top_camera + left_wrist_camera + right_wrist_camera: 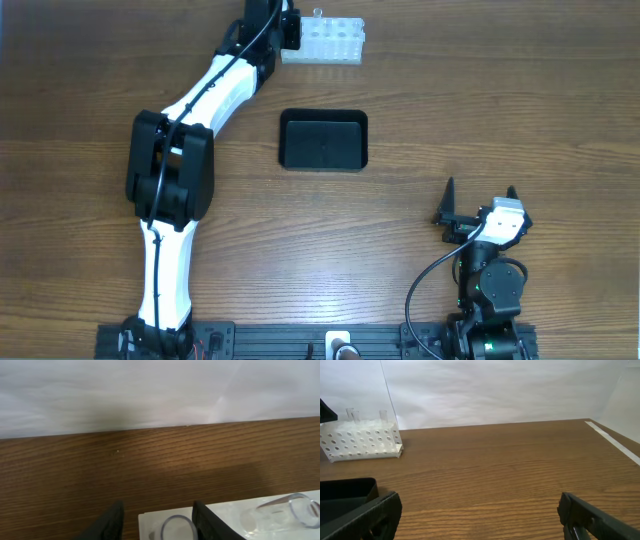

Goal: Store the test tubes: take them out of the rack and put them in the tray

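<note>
Left gripper point(158, 512), jaws parted, hangs at the rack point(330, 45) with one upright tube point(178, 526) between its fingers, while right gripper point(480, 192), wide open, sits well apart.

No legible text or labels anywhere.

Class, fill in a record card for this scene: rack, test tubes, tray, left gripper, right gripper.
Rack: white, perforated, beyond the tray
Test tubes: clear, standing in the rack
Tray: black, no tubes inside
Left gripper: open, at the rack, one tube's mouth between its fingers
Right gripper: open, away from rack and tray, holding nothing
</note>
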`<action>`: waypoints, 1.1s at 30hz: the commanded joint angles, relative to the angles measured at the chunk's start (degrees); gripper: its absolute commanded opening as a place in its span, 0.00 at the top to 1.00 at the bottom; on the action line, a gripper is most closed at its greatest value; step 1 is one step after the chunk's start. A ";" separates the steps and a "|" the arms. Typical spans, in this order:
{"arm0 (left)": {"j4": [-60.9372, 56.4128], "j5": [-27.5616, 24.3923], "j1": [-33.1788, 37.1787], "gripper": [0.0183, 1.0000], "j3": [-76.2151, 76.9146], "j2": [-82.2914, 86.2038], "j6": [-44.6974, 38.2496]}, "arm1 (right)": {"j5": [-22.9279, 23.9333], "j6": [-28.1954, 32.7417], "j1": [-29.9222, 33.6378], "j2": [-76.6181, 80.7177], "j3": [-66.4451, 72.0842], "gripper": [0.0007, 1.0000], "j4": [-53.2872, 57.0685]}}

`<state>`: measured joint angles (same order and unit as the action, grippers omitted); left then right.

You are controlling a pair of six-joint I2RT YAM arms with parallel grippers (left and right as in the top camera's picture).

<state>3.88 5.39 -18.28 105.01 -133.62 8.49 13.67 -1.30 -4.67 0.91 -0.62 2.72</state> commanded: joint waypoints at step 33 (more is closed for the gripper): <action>-0.28 -2.12 -0.15 0.83 1.51 -0.66 0.98 | -0.11 -0.11 0.42 -0.52 0.35 0.01 0.11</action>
<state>3.86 4.25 -18.33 105.01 -133.62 9.17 13.67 -1.30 -4.67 0.91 -0.60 2.72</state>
